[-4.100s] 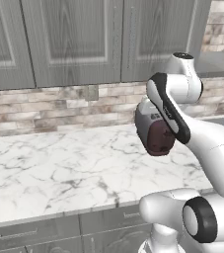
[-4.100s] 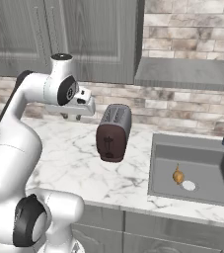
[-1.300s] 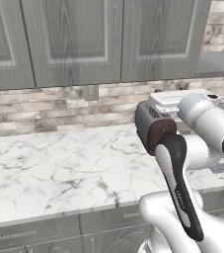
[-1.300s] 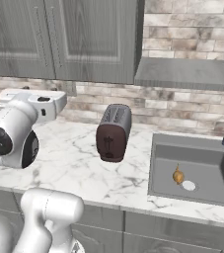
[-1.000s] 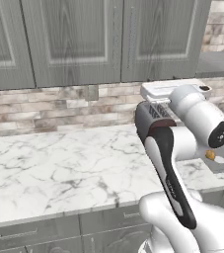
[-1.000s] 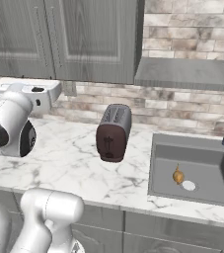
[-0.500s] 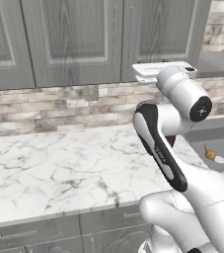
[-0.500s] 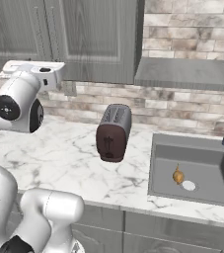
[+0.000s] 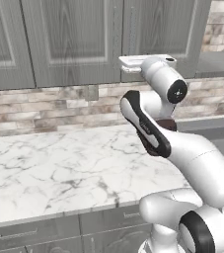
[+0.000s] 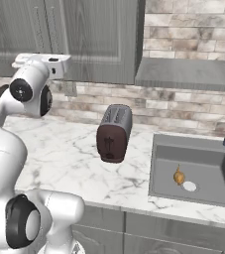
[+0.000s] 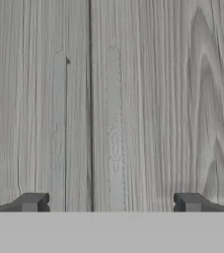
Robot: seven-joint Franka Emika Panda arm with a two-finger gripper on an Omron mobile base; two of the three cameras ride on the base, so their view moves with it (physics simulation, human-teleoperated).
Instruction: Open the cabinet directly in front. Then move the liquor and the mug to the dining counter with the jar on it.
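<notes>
- Kitchen wall, simulated: tall grey wood-grain wall cabinet with recessed-panel doors hangs above a brick backsplash and a white marble worktop with grey veins. Both doors look shut; the seam between them runs vertically through the hand view.
- White arm's two-finger gripper is raised to the lower edge of the doors, facing the wood close up. Jaws stand spread wide, nothing between them; the two dark finger tips straddle the door seam and what look like two slim grey vertical bar handles, one per door.
- Risk: the handles are the same grey as the doors and faint. Judged, a close on the wrong bar or on the seam would pinch nothing or lock both doors.
- Risk: right-hand bar sits nearer centre than the left. If the jaws close off-centre, one pad may slip off during the pull.
- Risk: pulling straight back rather than along the door's arc could wrench the grip loose.
- Risk: dark grey and maroon toaster stands on the worktop below and to the side; a low elbow swing could knock it.
- Liquor and mug presumably sit behind the doors; cannot confirm.
</notes>
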